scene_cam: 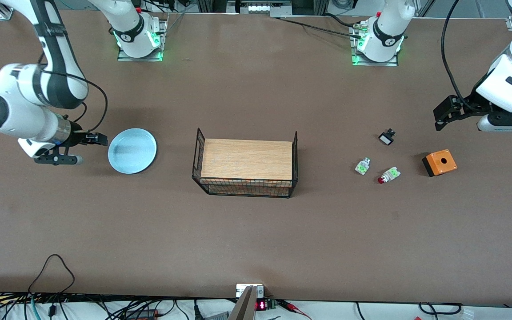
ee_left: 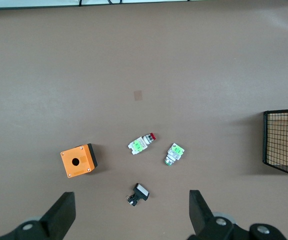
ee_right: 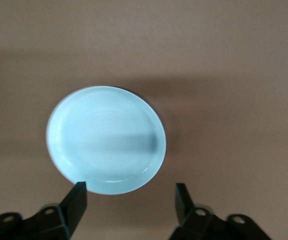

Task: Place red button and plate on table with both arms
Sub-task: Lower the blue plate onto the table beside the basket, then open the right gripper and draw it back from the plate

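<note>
The light blue plate [scene_cam: 132, 150] lies flat on the brown table [scene_cam: 256, 231] toward the right arm's end; it also shows in the right wrist view [ee_right: 105, 139]. My right gripper [scene_cam: 98, 139] is open and empty, well above the table, jaws wide in the right wrist view [ee_right: 131, 197]. The red button [scene_cam: 387, 175] lies on its side on the table toward the left arm's end, and shows in the left wrist view [ee_left: 142, 143]. My left gripper [scene_cam: 441, 116] is open and empty, up above the table apart from the small parts [ee_left: 132, 210].
A wood-topped black wire basket [scene_cam: 247, 165] stands mid-table. Beside the red button lie a whitish-green piece without a red cap [scene_cam: 362, 166], a small black-and-white part [scene_cam: 386, 137] and an orange box with a hole [scene_cam: 439, 162]. Cables run along the table's near edge.
</note>
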Action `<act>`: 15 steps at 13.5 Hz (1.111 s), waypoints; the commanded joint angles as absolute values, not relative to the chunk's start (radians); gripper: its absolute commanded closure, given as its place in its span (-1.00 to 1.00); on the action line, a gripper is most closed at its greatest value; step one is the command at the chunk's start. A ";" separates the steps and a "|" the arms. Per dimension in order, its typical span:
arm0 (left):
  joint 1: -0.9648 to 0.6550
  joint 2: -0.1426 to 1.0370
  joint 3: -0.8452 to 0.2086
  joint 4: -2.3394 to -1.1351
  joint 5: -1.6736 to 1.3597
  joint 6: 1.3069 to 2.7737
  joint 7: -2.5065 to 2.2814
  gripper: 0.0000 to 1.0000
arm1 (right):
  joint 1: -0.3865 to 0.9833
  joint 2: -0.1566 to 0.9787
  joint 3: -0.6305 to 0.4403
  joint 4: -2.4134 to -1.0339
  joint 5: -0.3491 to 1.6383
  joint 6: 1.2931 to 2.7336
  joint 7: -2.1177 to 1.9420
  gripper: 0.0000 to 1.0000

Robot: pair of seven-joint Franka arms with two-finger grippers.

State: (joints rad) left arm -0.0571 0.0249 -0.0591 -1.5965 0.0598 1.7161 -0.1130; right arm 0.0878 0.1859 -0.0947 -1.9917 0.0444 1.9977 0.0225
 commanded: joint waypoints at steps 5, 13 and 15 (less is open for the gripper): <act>-0.055 0.021 -0.052 -1.595 0.038 1.715 -0.097 -1.00 | 0.158 0.198 -0.091 -1.599 0.040 1.650 0.170 -1.00; -0.054 0.021 -0.051 -1.597 0.040 1.713 -0.097 -1.00 | 0.032 0.181 -0.126 -1.468 0.029 1.531 0.066 -1.00; -0.054 0.018 -0.046 -1.597 0.040 1.709 -0.095 -1.00 | 0.029 0.166 -0.126 -1.486 0.026 1.534 -0.033 -1.00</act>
